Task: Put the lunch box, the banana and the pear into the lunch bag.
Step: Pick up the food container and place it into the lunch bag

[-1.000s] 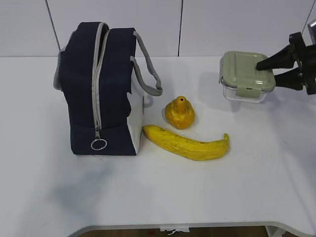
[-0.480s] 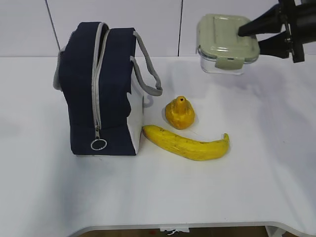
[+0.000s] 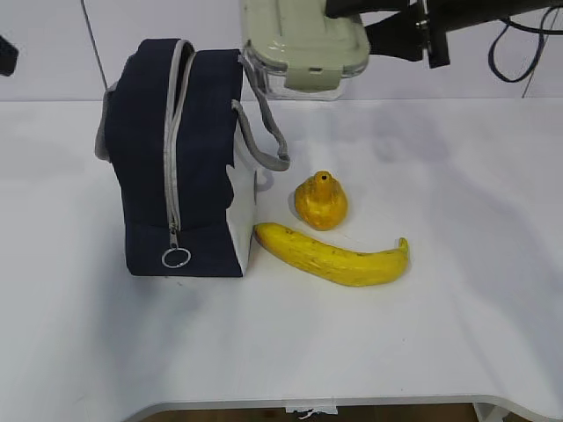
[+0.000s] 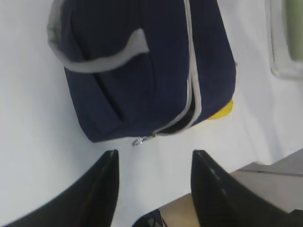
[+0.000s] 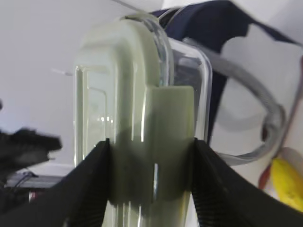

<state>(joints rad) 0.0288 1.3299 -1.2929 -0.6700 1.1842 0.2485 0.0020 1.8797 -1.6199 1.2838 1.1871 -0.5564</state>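
Note:
My right gripper (image 3: 347, 25) is shut on the lunch box (image 3: 302, 48), a clear container with a sage-green lid, and holds it in the air just above and right of the lunch bag's top; its fingers (image 5: 90, 179) clamp the lid clip (image 5: 156, 142). The navy lunch bag (image 3: 180, 158) stands upright at the left with its grey zipper (image 3: 173, 149) and ring pull (image 3: 176, 257) facing me. The pear (image 3: 320, 200) and banana (image 3: 334, 255) lie on the table right of the bag. My left gripper (image 4: 154, 158) is open and empty, in the air left of the bag (image 4: 142, 66).
The white table (image 3: 457, 220) runs to its front edge (image 3: 308, 404). A white wall stands behind. Black cables (image 3: 519, 53) hang by my right arm at the top right. A dark part of my left arm (image 3: 7, 54) shows at the left edge.
My right gripper has lifted the lunch box off the table and carried it left, from the right side to just above the bag. The fruit and bag have not moved.

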